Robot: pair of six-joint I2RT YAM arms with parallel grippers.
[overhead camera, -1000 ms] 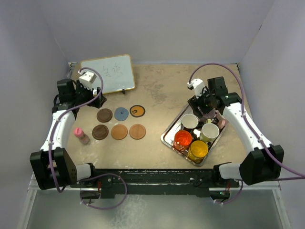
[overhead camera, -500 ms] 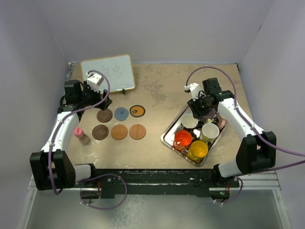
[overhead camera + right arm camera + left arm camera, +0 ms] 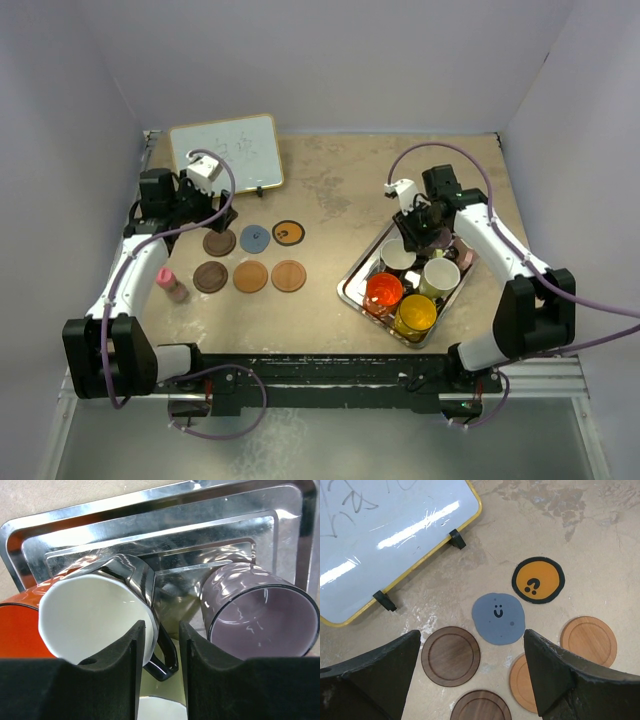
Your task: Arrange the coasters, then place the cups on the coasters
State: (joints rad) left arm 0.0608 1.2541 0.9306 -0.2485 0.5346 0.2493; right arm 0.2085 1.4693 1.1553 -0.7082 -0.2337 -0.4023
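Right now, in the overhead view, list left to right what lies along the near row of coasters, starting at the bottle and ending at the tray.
Small pink bottle → dark brown coaster → tan-orange coaster → second tan-orange coaster → metal tray.

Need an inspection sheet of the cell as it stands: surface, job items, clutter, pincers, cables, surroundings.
Surface: tan table, stained patches toward the far side.
Job's things: six coasters in two rows of three, all bare; cups bunched in the metal tray.
Clutter: pink bottle upright left of the coasters; whiteboard far left.
Pincers: left pincer open above the coasters; right pincer straddles the handle of the black mug, grip not confirmable.
Cables: purple cables loop over both arms, no snag seen.
Surroundings: plain walls, nothing else seen.
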